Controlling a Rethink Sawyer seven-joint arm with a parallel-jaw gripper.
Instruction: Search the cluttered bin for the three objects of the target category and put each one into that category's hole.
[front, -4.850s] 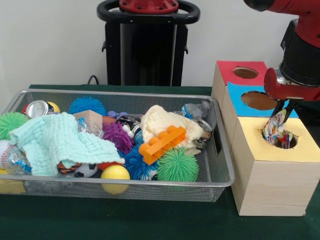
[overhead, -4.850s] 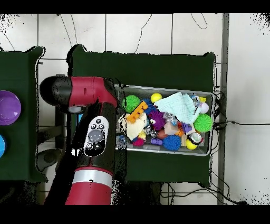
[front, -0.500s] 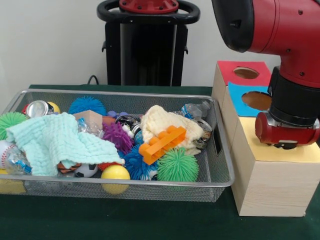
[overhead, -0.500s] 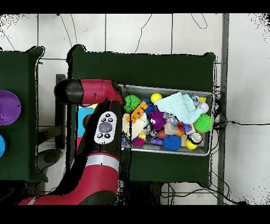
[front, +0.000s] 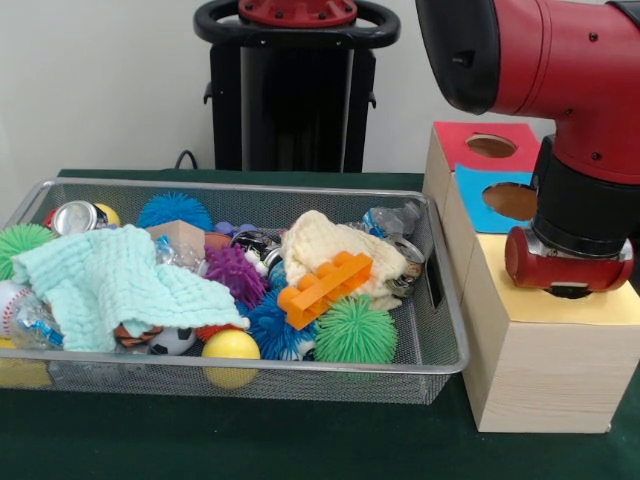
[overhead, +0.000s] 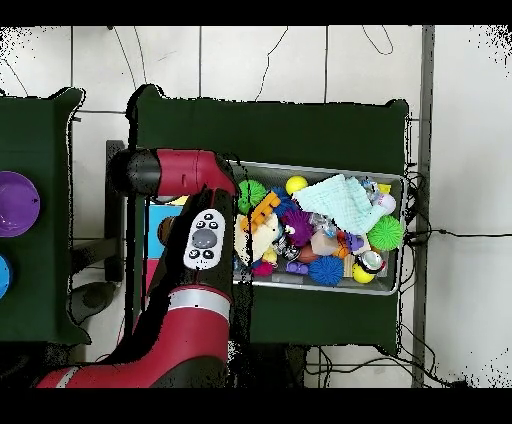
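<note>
The wire mesh bin (front: 445, 300) stands on the green table, full of toys and cloths; it also shows in the overhead view (overhead: 402, 232). No brightly printed rag shows in it in either view. The arm's red wrist stands low over the yellow face (front: 520, 302) of the wooden box to the right of the bin. My gripper (front: 570, 291) is down at that face, just where the yellow hole lies, so the hole is mostly hidden. In the overhead view the arm covers the boxes and the gripper.
A mint-green waffle cloth (front: 110, 280) and a cream knitted cloth (front: 320, 245) lie on top in the bin, with an orange brick (front: 325, 288), spiky balls and crushed cans. The blue-faced hole (front: 510, 200) and red-faced hole (front: 491, 146) lie behind the yellow face.
</note>
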